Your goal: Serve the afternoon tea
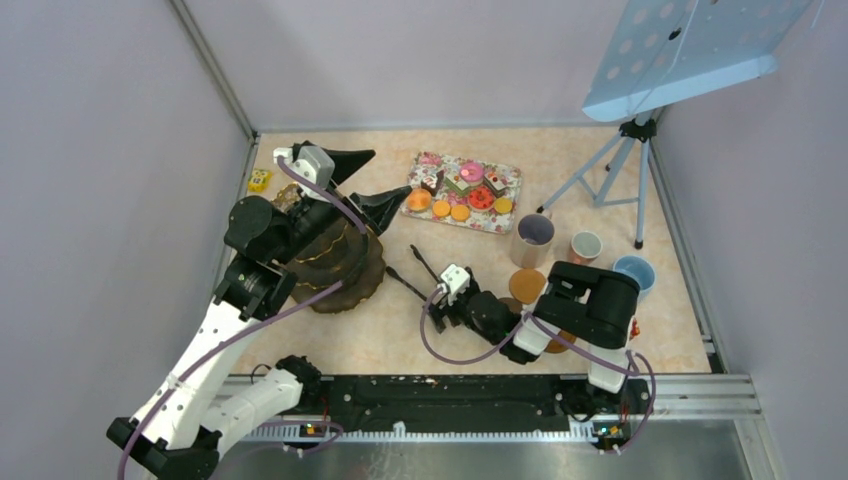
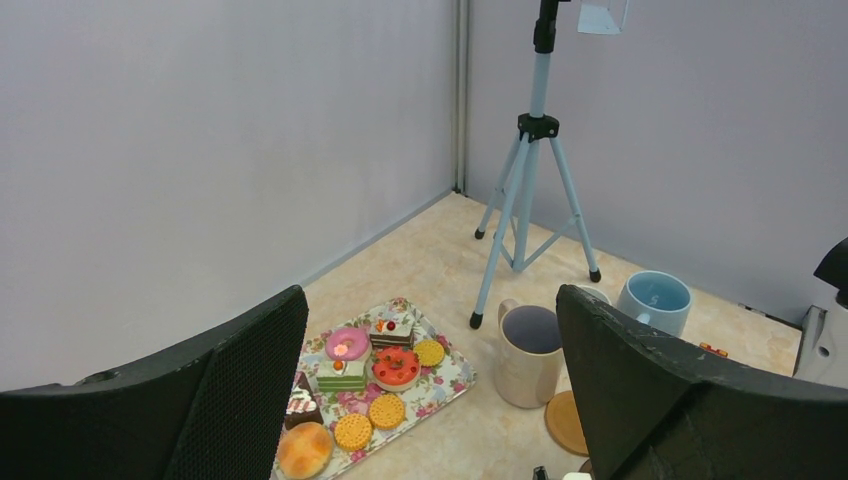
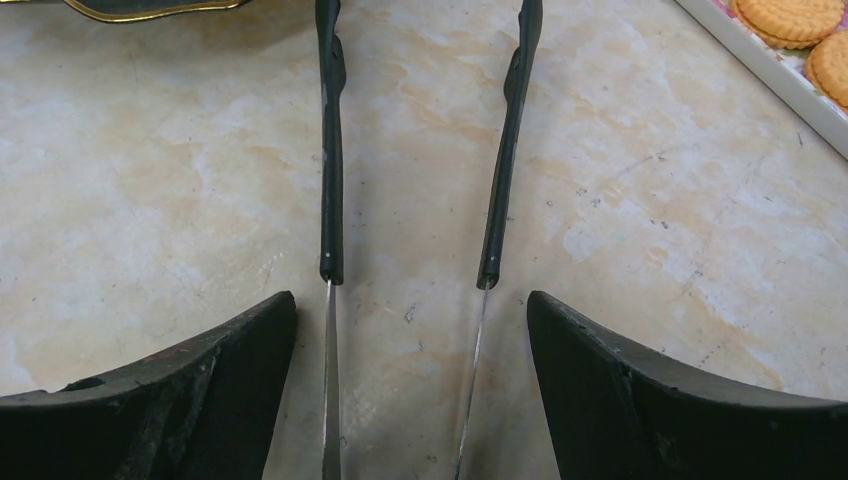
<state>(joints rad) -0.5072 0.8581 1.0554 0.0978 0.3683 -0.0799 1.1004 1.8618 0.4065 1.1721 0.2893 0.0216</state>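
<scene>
Lab cell: plain walls (image 2: 200,150), tripod (image 2: 538,127)

Between my right fingers (image 3: 190,390), matt black and grainy, I see the tongs (image 3: 330,170): bare shiny metal nearest, matt black coating beyond. The table (image 3: 130,200) under them looks smooth, marbled.

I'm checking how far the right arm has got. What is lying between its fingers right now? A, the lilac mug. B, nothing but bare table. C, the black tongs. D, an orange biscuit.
C: the right wrist view shows both arms of the black tongs lying on the table between the spread right fingers, with a gap to each finger.
</scene>
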